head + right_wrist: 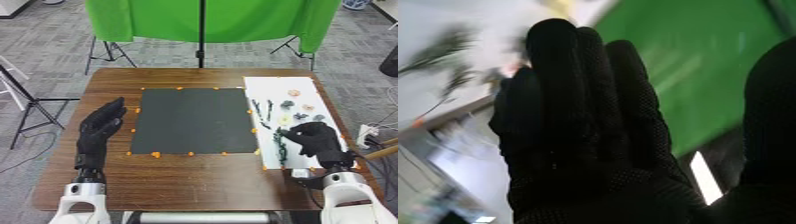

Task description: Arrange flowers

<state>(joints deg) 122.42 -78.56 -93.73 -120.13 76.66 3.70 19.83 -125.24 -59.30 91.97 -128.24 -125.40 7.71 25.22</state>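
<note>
Soft, even room light lays a dull sheen across the brown counter (204, 187) and lifts the white sheet (275, 87), while the right wrist view turns the right hand (317, 139) nearly black beside a glaring white strip (705, 179), the sprigs (449, 49) beyond smeared and out of focus.

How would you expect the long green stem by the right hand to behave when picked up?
The green stem looks long and thin, so it is probably light and may sag if lifted by one end. Its uneven outline suggests dragging rather than rolling on the white sheet.
</note>
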